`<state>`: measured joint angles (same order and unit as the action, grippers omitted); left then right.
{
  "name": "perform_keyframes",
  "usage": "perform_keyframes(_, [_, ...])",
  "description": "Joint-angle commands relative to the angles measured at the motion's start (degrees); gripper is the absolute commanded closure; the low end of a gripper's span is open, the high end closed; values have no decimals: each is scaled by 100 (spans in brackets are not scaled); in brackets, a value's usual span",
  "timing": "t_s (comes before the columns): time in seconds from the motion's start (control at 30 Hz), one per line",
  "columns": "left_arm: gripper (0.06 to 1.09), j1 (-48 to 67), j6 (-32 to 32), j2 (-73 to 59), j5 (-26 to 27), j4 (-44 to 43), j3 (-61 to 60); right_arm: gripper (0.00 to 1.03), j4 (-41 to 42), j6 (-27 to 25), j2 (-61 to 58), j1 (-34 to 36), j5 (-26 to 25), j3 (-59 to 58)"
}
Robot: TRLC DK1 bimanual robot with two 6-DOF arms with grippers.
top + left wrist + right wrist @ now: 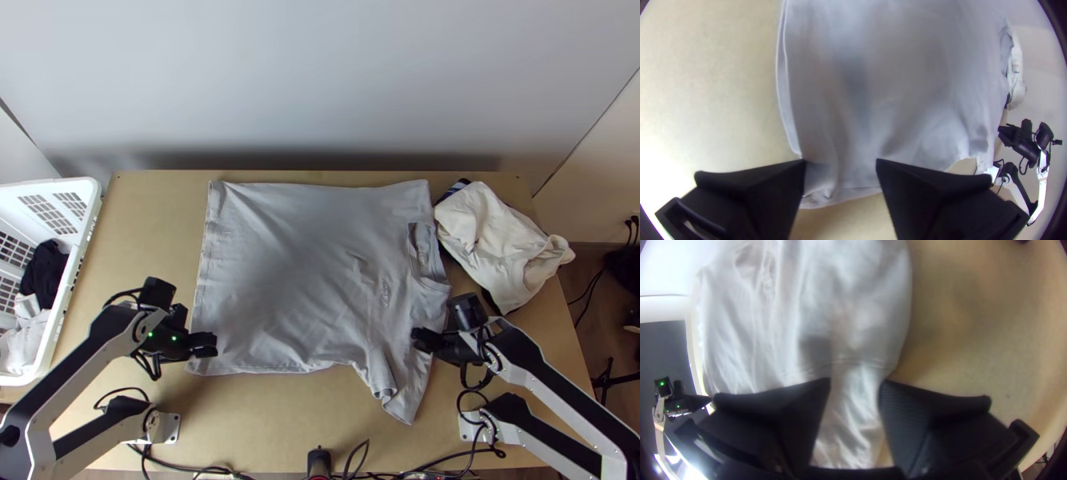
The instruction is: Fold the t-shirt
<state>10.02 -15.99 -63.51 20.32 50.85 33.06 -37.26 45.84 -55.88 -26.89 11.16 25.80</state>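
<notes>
Two grippers stand low at the near part of the grey t-shirt (288, 272), which lies spread across the middle of the light wooden table (264, 424), its hem toward the left and its collar (432, 276) toward the right. Soft wrinkles cross the body of the shirt; its far edge runs nearly straight, while the near sleeve (404, 392) slants out toward the table's near edge, creased and a little rumpled. The left gripper (206, 344) is at the near hem corner, and in the left wrist view its two black fingers stand wide apart, with the corner of cloth showing between them. The right gripper (422, 339) is over the shirt between the collar and the near sleeve; in the right wrist view its fingers are parted too, with sleeve cloth and the line of a seam showing in the gap. Just beside the collar end, at the right, a cream cloth (496, 240) lies bunched, with a dark cloth (454, 190) peeking out from under it. At the table's left side stands a white basket (74, 276) with slotted walls, holding a black cloth (44, 272) and some pale cloth (28, 344).
</notes>
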Motion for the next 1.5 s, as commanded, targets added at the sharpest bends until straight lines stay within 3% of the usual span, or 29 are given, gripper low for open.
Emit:
perform_keyframes(0.0, [105,-88,-396,796,-291,-1033,-203,100,148,-76,218,-44,-545,-31])
perform_keyframes(0.17, [105,-194,-449,989,7,-1148,157,100,157,-120,596,0,-720,426])
perform_keyframes(0.6, [105,-1644,-2963,-241,1335,-1824,4112,100,474,-181,341,492,-1089,3695])
perform_keyframes(0.8, [105,-1890,-3806,-988,1343,-2229,5290,100,1010,-287,-248,809,-1081,4838])
perform_keyframes(0.97, [105,-1723,-3938,-1261,1343,-2220,6265,100,1493,-251,-521,905,-1081,5805])
perform_keyframes(1.2, [105,-1626,-3982,-769,1308,-2229,7417,100,1493,-251,-512,694,-984,7158])
perform_keyframes(1.47, [105,-2734,-4852,-461,1291,-2703,8577,100,1247,-208,-732,791,-966,9013])
